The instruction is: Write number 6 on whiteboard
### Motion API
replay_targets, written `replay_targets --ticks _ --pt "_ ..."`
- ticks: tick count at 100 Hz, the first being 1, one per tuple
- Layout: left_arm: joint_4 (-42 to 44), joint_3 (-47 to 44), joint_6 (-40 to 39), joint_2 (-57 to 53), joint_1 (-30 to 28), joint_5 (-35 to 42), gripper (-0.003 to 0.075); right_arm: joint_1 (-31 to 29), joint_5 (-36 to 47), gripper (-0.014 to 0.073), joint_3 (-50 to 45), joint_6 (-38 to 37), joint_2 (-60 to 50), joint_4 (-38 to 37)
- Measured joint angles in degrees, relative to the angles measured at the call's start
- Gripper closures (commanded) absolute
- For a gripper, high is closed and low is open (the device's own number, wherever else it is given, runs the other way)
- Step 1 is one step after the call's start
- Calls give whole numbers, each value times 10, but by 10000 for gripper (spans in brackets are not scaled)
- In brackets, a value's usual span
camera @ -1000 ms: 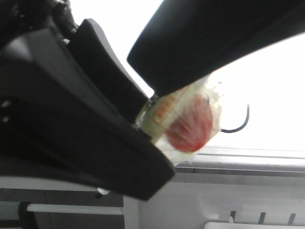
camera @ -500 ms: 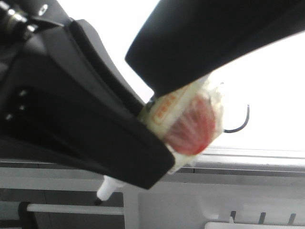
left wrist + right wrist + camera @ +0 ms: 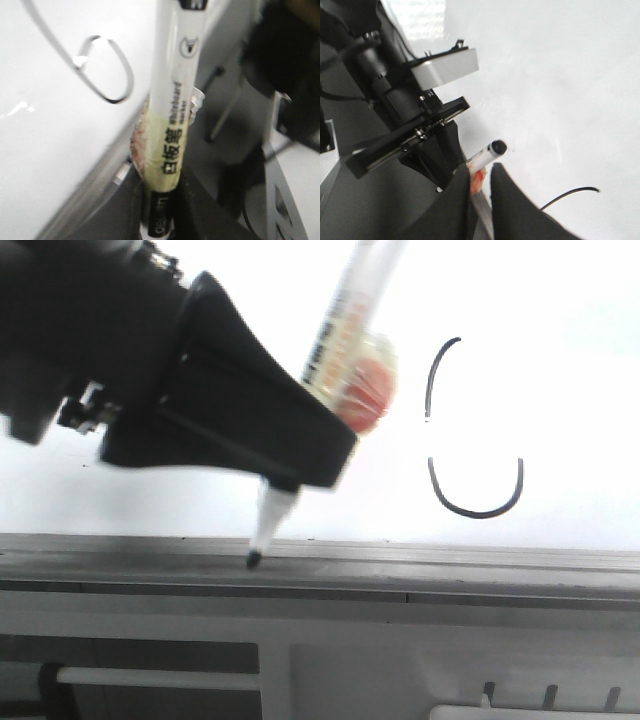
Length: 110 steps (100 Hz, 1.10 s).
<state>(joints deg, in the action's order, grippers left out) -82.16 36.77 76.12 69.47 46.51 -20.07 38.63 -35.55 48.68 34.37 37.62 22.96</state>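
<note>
Black and bulky, the left gripper [image 3: 300, 475] fills the left of the front view. It is clamped on a whiteboard marker [image 3: 340, 330], and the left wrist view shows the printed barrel [image 3: 175, 115] wedged between its two fingers. A wad of clear tape with red inside [image 3: 368, 390] pads the barrel at the grip, likely to stop the smooth tube slipping when it is pressed on the board. The marker leans with its cap end up and to the right. Its black tip [image 3: 254, 560] points down at the grey metal frame [image 3: 450, 565] along the near edge of the whiteboard [image 3: 560, 360], so it is off the writing surface.

Right of the marker, well apart from the tip, lies the number 6 [image 3: 475, 510]. It is a curved stem running into a rounded loop at the bottom, though glare hides parts of the line in the front view. The loop looks closed, so I judge the figure finished.

In the right wrist view the right gripper [image 3: 481, 200] has the marker's end showing in the gap between its fingers. I cannot tell whether it is pinching the marker.

Half a second ago a large dark arm crossed the upper right of the front view and hid the stem, leaving only part of the loop visible. That arm is now gone from the front view. The marker stands steeper, and its tip has risen from below the frame to the frame's edge.
</note>
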Motion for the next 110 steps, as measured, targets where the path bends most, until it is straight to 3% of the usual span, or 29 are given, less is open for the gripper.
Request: replay_targets --ticks 12,29,110 --pt "-95 -8 -6 15 0 92 739 -28 -17 656 0 -2 -31 -1" --pt "-129 -8 -7 58 0 142 739 -38 -47 656 0 -4 -34 -1" --pt "-163 39 -10 80 9 201 739 -38 -60 656 0 -5 -34 -2"
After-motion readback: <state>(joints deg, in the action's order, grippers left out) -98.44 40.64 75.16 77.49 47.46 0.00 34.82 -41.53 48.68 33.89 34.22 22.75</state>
